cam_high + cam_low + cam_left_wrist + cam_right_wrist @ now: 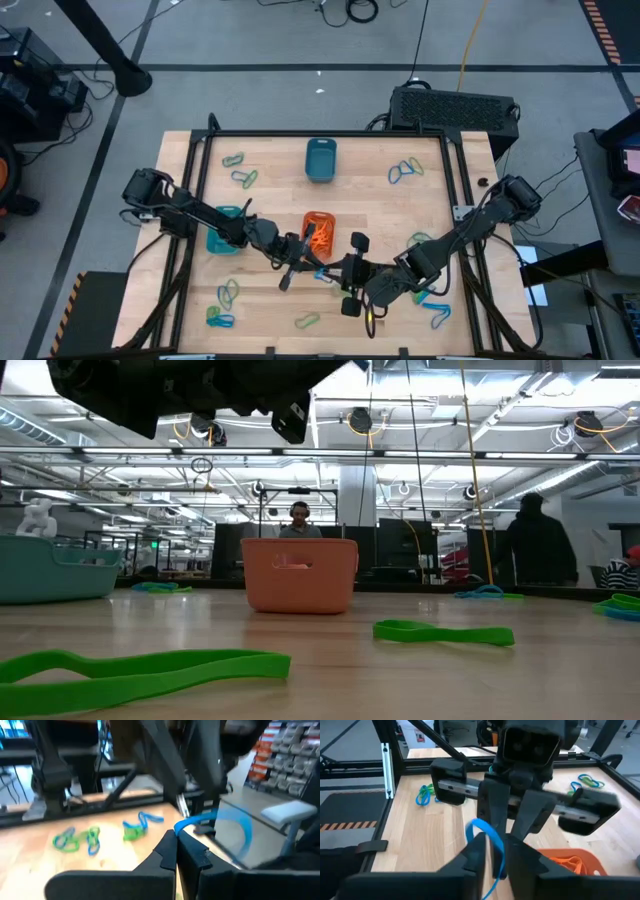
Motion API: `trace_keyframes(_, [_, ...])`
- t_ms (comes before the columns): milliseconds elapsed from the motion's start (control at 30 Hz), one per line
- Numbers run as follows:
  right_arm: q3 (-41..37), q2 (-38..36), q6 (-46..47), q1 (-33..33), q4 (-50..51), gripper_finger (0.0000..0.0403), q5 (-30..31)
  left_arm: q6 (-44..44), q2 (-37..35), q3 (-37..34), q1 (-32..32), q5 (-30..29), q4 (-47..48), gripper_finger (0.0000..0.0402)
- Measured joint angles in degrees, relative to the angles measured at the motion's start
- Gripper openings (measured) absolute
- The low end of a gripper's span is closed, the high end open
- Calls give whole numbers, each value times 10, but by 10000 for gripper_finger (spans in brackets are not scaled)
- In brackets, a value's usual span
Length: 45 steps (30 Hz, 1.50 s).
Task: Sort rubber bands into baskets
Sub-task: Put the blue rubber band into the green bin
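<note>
Both grippers meet just beside the orange basket (318, 232), near the bench's (270, 180) middle. The left gripper (176, 836) pinches a blue rubber band (235, 822) in closed jaws; the right gripper's (495, 851) narrowly parted jaws straddle the same band.

My left gripper (318, 272) is pinched tight at table centre; my right gripper (338, 276), at its three o'clock, faces it, fingers slightly parted.
</note>
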State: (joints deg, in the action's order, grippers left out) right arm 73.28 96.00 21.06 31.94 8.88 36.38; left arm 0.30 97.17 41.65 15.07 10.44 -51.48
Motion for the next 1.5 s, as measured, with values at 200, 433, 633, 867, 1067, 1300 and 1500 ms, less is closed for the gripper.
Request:
trace_keyframes(200, [0,-19,-27,-1,72,155,-1,-6,-47,0,-1,-14,135,3])
trace_keyframes(433, [0,-19,-3,-1,183,196,-3,-49,-221,0,-2,-157,517,2])
trace_keyframes(633, [0,-14,-26,-1,193,198,-3,-249,-388,0,-11,-200,840,2])
trace_keyframes(867, [0,-13,-60,0,212,198,-4,-542,-462,0,-11,-216,1150,2])
trace_keyframes(1067, [0,-13,-32,6,251,199,-6,-600,-451,-1,-11,-216,1213,2])
trace_keyframes(1300, [0,-13,-27,7,261,199,-5,-600,-413,-31,-11,-191,1204,13])
trace_keyframes(1500, [0,-13,-23,7,260,199,-5,-578,-369,-50,-11,-179,1200,51])
